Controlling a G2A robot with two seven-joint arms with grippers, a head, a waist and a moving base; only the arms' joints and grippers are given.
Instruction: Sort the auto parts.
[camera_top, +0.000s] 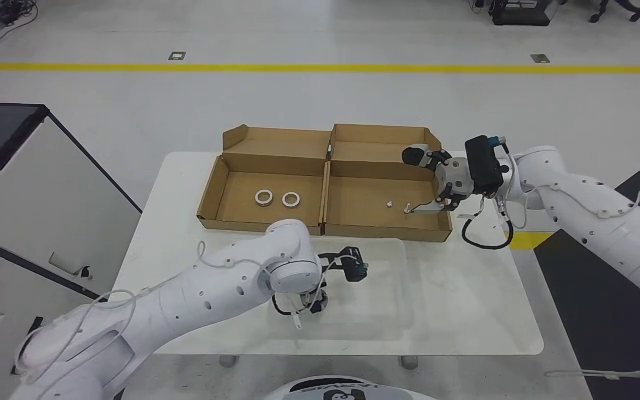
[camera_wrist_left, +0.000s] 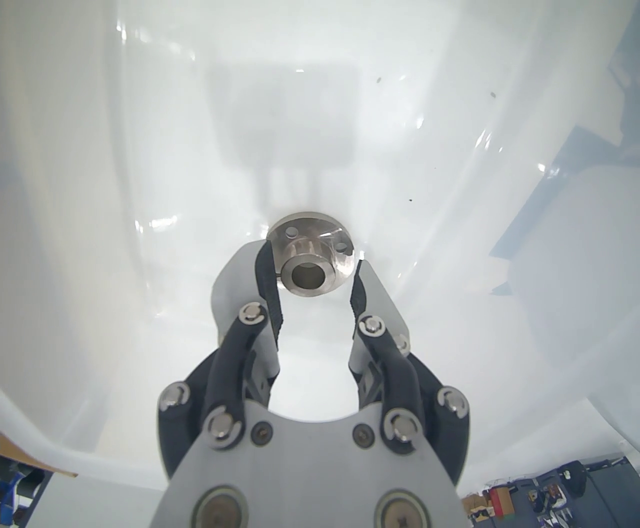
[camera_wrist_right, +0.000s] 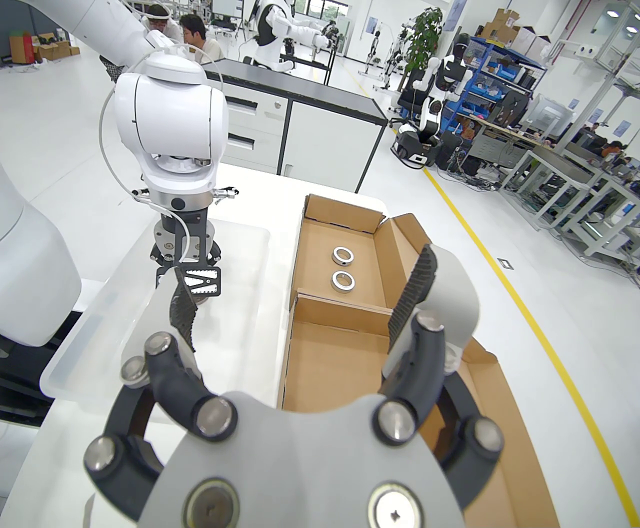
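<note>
The left tool points straight down into a clear plastic tray on the near side of the desk. Its two fingers are drawn in on a small metal flanged hub, one pad on each side of the round flange but not yet closed on it. The hub stands with its bore upward, low over the tray floor. Gripping it across the flange looks like the way to lift it squarely.

The right tool is spread wide and holds nothing. It hangs over the right compartment of a flat cardboard box at the far side of the desk, probably just after a drop-off or waiting its turn.

The box sits just beyond the tray and has two compartments with a cardboard wall between, so each kind of part gets its own. The left compartment holds two metal rings lying flat side by side. The right one holds a couple of small pale pieces, too small to identify. The hub probably needs carrying up and over the box wall.
</note>
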